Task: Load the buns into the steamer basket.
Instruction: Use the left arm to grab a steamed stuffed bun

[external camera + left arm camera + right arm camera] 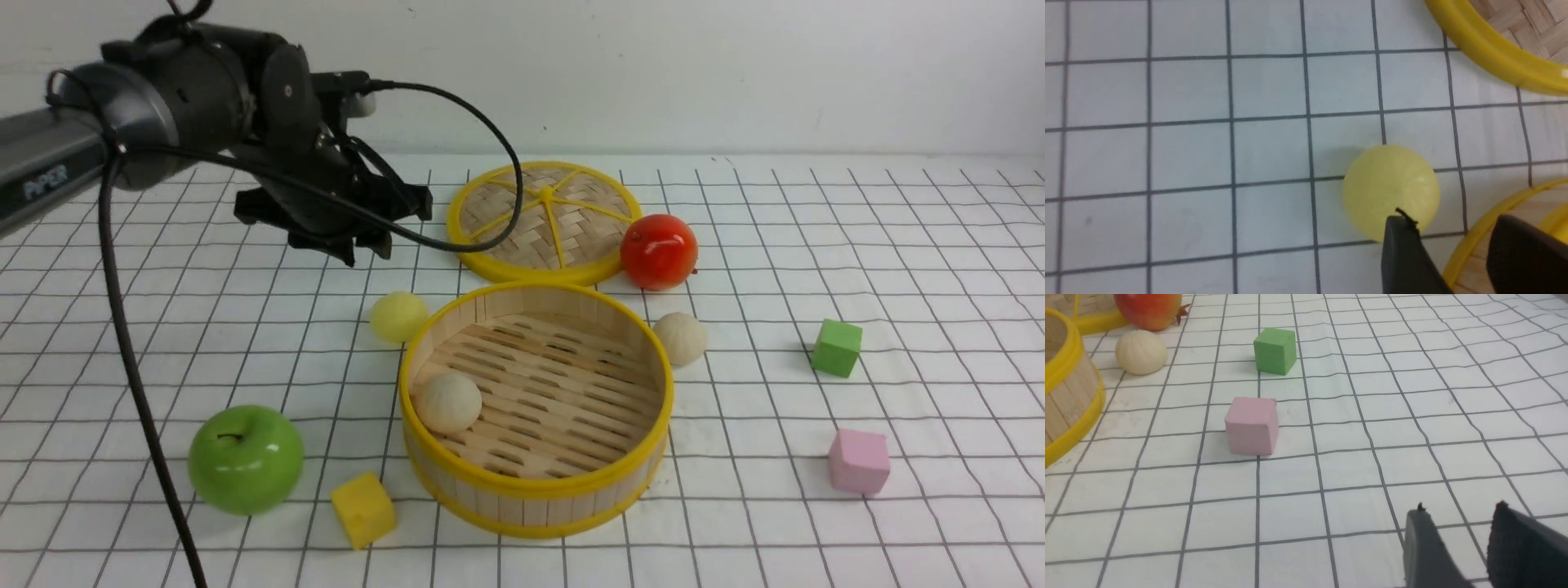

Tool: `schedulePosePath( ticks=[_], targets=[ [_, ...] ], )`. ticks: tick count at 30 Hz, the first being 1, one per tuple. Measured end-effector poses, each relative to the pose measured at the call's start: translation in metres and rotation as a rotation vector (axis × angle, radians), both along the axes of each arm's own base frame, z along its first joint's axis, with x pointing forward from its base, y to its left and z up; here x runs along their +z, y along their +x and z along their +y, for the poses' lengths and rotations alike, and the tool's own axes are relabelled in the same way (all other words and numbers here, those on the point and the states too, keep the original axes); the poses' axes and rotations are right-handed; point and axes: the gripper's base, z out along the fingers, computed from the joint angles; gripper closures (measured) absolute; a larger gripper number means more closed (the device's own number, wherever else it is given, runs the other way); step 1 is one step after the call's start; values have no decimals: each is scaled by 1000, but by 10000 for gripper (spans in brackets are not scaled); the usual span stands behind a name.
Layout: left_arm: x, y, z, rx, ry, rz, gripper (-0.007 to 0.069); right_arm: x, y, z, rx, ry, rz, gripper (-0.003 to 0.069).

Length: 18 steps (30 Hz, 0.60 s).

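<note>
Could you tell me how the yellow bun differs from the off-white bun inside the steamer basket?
The yellow bun is pale yellow; the off-white bun is cream. The yellow bun sits on the cloth outside the steamer basket; the off-white bun lies on its slatted floor. Both are small, round and matte.

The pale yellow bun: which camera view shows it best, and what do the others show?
The left wrist view: the yellow bun is close and large, its faint pleats visible. The front view shows it small, beside the steamer basket. The right wrist view misses it.
</note>
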Motion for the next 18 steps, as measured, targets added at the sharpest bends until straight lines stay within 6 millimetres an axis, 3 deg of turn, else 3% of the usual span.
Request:
schedulePosePath(
  ticks=[7,18],
  targets=[
    [-37,15,-5,11,-18,24,338,0,0,0,0,0,0,418],
    [-63,23,-7,32,-35,41,351,0,0,0,0,0,0,418]
  ],
)
